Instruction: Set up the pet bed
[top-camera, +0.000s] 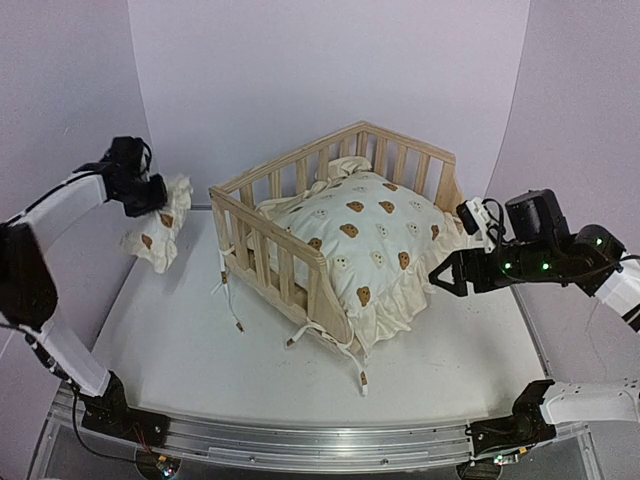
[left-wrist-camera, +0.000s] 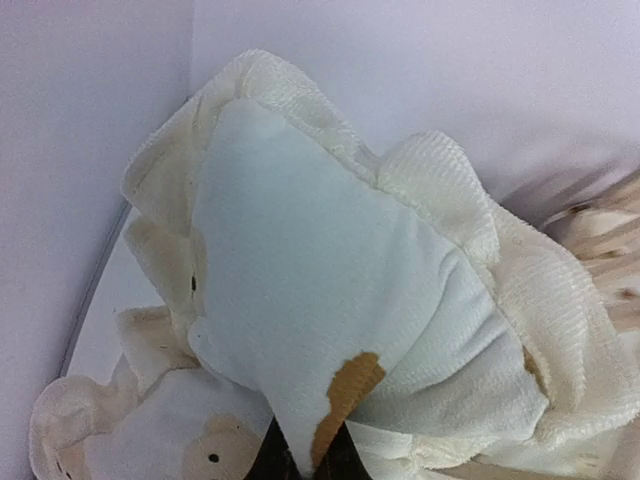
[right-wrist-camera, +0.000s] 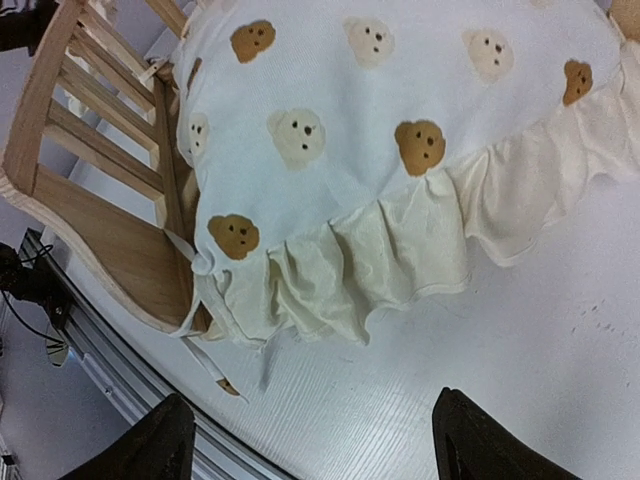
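Observation:
The pet bed's pine frame (top-camera: 262, 243) stands mid-table, slatted rails on three sides. Its cream bear-print cushion (top-camera: 365, 235) lies inside, and the ruffle (right-wrist-camera: 395, 255) spills over the open front onto the table. The small matching pillow (top-camera: 160, 228) hangs above the table's far left, and my left gripper (top-camera: 140, 192) is shut on its top. In the left wrist view the pillow (left-wrist-camera: 330, 300) fills the frame, its fabric pinched between the dark fingers (left-wrist-camera: 270, 455). My right gripper (top-camera: 447, 280) hovers open beside the cushion's right front ruffle, its fingertips (right-wrist-camera: 505, 445) wide apart over bare table.
Loose cushion ties (top-camera: 230, 300) trail from the frame onto the white table (top-camera: 180, 350). A metal rail (top-camera: 300, 440) runs along the near edge. Pale walls close the back and sides.

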